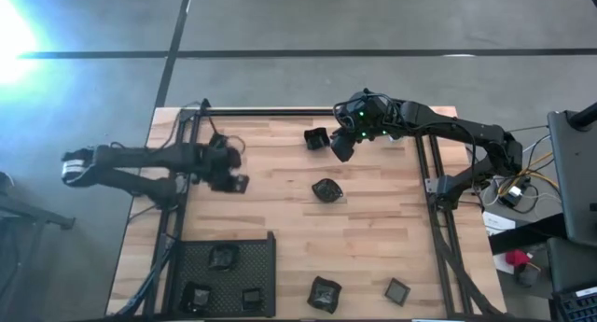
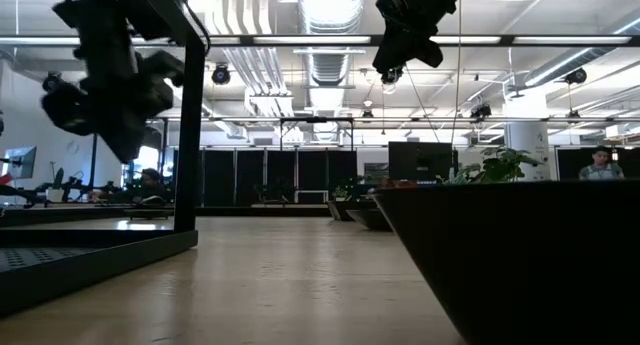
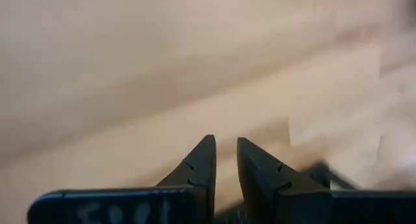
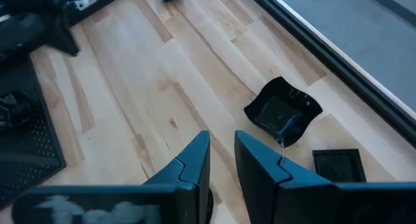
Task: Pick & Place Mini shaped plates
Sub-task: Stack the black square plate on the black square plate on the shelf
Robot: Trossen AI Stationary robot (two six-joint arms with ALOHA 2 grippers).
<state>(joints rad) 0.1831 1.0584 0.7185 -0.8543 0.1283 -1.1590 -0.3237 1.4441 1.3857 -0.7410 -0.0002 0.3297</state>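
Pale wooden plank tabletop (image 1: pixel 280 219) bordered by a black metal frame, on grey concrete floor. High view: black mesh tray (image 1: pixel 263 257) at the near left corner of the table, three small dark dishes inside it (image 1: pixel 222 258) (image 1: pixel 197 295) (image 1: pixel 252 298). Loose on the wood: a small dark wavy-edged dish (image 1: pixel 326 190) near the middle, a similar crumpled-edge dish (image 1: pixel 324 292) at the near edge, a small dark square dish (image 1: pixel 398 290) just right of that one, and a small dark dish (image 1: pixel 316 138) at the far side. Left gripper (image 1: pixel 239 183) sits over the left part of the table, well apart from the loose dishes. Right gripper (image 1: pixel 340 147) hangs just beside the far-side dish; contact cannot be told from above. Low view: both arms hang above the table surface, left gripper (image 2: pixel 115 135) to the left by the black frame post, right gripper (image 2: pixel 405 55) high in the middle; a dark dish wall (image 2: pixel 520 255) fills the right foreground; a green leafy plant (image 2: pixel 497 165) and a person (image 2: pixel 600 163) in the room behind. Left wrist view: dark fingers (image 3: pixel 198 169) stand a narrow gap apart over blurred bare wood, nothing between them. Right wrist view: fingers (image 4: pixel 195 162) likewise slightly parted and empty; a wavy-edged dish (image 4: pixel 283 115) and a square dish (image 4: pixel 338 164) lie on the wood ahead, just beside each other.
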